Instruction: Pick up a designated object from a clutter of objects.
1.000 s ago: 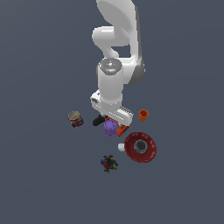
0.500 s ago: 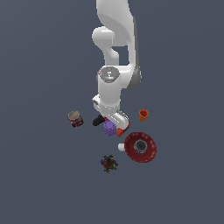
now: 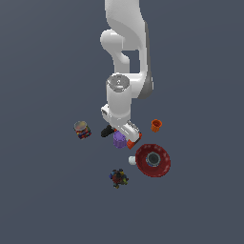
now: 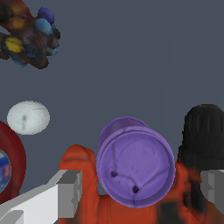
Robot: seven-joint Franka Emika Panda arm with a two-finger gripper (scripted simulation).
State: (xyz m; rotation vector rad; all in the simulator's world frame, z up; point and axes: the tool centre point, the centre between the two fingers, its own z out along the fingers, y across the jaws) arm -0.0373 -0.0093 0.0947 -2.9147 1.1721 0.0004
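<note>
We have our end effector [image 4: 138,192] spread wide, one finger on each side of the purple cup [image 4: 135,167], which sits directly beneath it against the power drill [image 4: 183,192]. Closing and lifting remain.

You see the purple cup [image 4: 134,173] upside down, mouth down, rimmed and slightly tapered, sitting against the orange-and-black power drill [image 4: 87,175]. Around it lie the red disc [image 3: 152,160], small white object [image 4: 28,117], dark multicoloured lump [image 3: 118,177], multicoloured can [image 3: 82,129] and orange cup [image 3: 156,125].
</note>
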